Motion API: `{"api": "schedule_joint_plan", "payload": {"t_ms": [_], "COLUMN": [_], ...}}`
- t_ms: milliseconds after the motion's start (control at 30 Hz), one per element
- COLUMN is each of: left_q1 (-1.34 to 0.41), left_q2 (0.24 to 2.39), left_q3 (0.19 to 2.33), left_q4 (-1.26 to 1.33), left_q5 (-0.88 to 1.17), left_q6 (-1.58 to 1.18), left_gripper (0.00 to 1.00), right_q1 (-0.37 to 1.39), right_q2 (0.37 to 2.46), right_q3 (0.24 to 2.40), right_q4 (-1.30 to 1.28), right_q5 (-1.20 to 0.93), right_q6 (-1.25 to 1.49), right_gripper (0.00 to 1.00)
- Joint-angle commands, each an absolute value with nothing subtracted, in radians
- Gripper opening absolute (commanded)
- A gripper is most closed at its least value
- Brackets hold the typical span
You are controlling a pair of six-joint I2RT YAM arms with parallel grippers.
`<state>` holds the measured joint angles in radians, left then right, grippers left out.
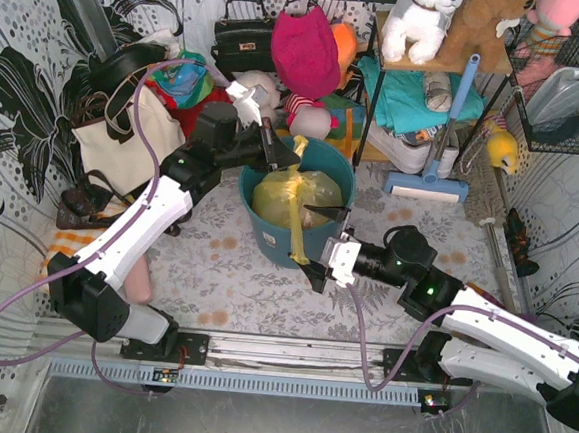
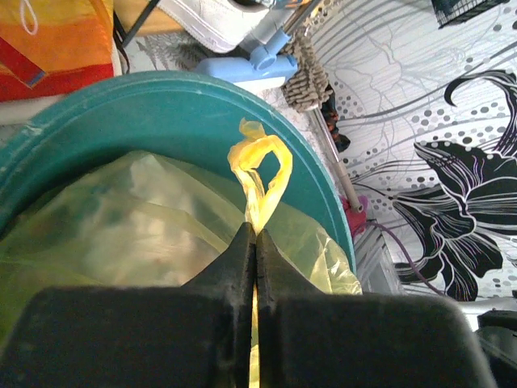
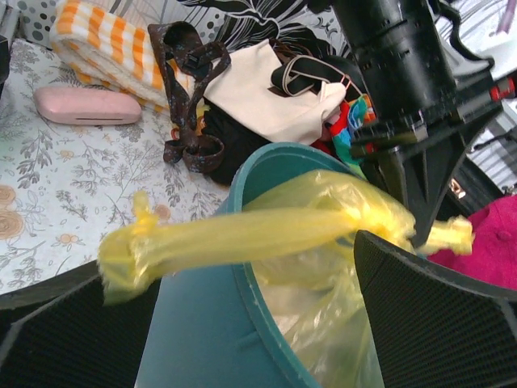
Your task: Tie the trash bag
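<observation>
Crinkly translucent yellow trash bag [image 1: 311,200] inside teal bin [image 1: 339,165], top twisted. Left end effector [image 2: 254,236] pinching looped tail [image 2: 260,166]; right end effector [image 3: 242,259] spread around another strand, clearest from right wrist.

Right wrist view: both fingers [image 3: 436,315] of the right tool [image 3: 234,263] are cut off by the lower edge. The trash bag [image 3: 242,230] strand is blurred at its near end.

Left wrist view — left tool [image 2: 256,234] body cropped below. Bag's lower part is hidden inside the bin [image 2: 161,105] — contents unreadable.
</observation>
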<state>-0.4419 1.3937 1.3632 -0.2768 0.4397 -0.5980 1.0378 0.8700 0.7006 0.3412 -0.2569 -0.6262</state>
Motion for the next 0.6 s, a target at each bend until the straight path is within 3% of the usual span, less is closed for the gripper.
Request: {"api": "schedule_joint_plan", "payload": {"t_ms": [0,100,267,467,567], "left_q1": [-0.466,-0.475,-0.479,-0.486,-0.489], "left_q2": [1.412,1.419,1.42,1.42,1.42], "left_q3": [1.417,1.427,1.432,1.429,1.43], "left_q4": [-0.248,-0.257,-0.263,-0.255,-0.255], "left_q5": [0.474,0.469,0.46,0.457,0.453], "left_q6": [-0.577,-0.573,-0.569,-0.574,-0.574], "left_gripper": [0.04,0.04,0.04,0.03,0.03], "right_q1": [1.041,1.042,1.041,1.04,1.04], "right_q2": [0.925,0.955,0.979,0.987,0.986], "right_q3": [0.716,0.741,0.763,0.765,0.769], "right_q4": [0.495,0.509,0.518,0.529,0.525], "right_q5": [-0.317,-0.346,-0.376,-0.354,-0.35], "right_q6": [-0.687,-0.698,-0.71,-0.735,-0.739], "right_gripper": [0.97,0.91,0.7,0.52,0.35]}}
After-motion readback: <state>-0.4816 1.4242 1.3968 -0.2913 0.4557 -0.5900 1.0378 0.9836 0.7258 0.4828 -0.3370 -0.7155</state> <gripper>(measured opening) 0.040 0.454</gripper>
